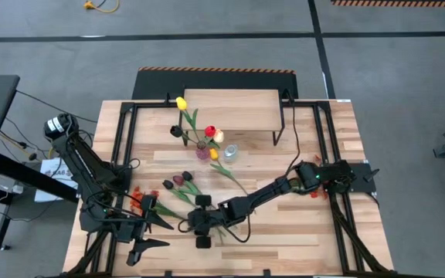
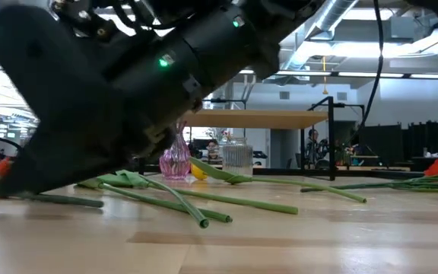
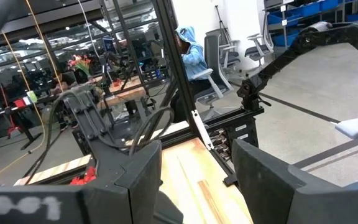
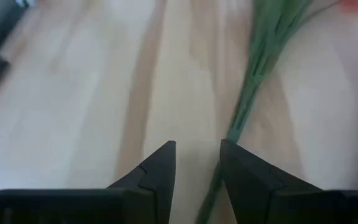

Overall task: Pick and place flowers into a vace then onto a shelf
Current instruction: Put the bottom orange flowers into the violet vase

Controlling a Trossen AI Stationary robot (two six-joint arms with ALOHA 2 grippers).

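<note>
Item, right gripper (image 4: 197, 168): low over the tabletop (image 1: 284, 239) at your front centre, fingers parted, empty, a green stem (image 4: 253, 93) just beside them. Item, left gripper (image 3: 191, 180): front left, raised, fingers spread, empty. Item, flowers (image 1: 178, 184): maroon tulips lie loose mid-table; others stand in the vase (image 1: 202, 151). Item, shelf (image 1: 230, 112): at the back, bare.

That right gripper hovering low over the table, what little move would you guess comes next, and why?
Probably a small sideways shift, then a close. The right gripper sits just above the wood with its fingers apart and nothing between them, and a green stem lies just beside one fingertip, not in the gap. The pink vase already holds flowers.
</note>
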